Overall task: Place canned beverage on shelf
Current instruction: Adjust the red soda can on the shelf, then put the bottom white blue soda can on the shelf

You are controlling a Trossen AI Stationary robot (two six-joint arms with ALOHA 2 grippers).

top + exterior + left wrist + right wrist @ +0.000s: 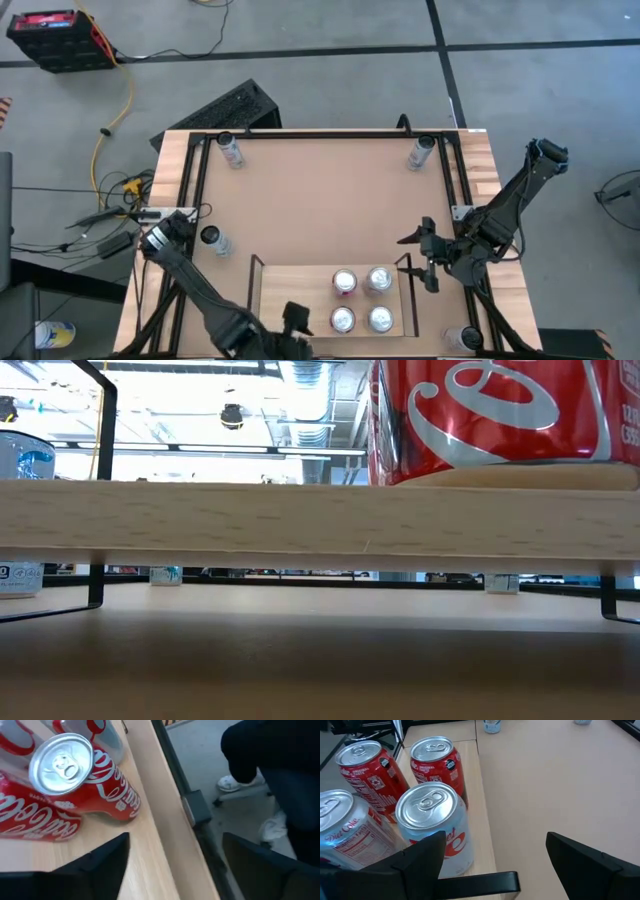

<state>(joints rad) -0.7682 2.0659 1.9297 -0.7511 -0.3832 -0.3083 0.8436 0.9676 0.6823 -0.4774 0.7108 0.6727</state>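
The shelf point(290, 290), a pale wood board with thin black end rails, stands on the brown tabletop near its near edge. Several cans stand upright on the shelf's right half point(362, 299): red ones point(437, 762) and silver Diet Coke ones point(427, 825). In the low view one red can point(500, 420) stands on the plank point(300, 525). My left gripper point(297, 318) is open and empty at the shelf's near side, left of the cans point(107, 790). My right gripper point(428, 262) is open and empty just right of the shelf's right rail point(485, 882).
Small bottles stand on the brown tabletop near its corners point(231, 150), point(420, 152), point(214, 240), point(462, 340). A black frame point(320, 133) runs round the table. A person's legs and shoe point(235, 782) show on the floor beyond the table edge. The table's middle point(320, 200) is bare.
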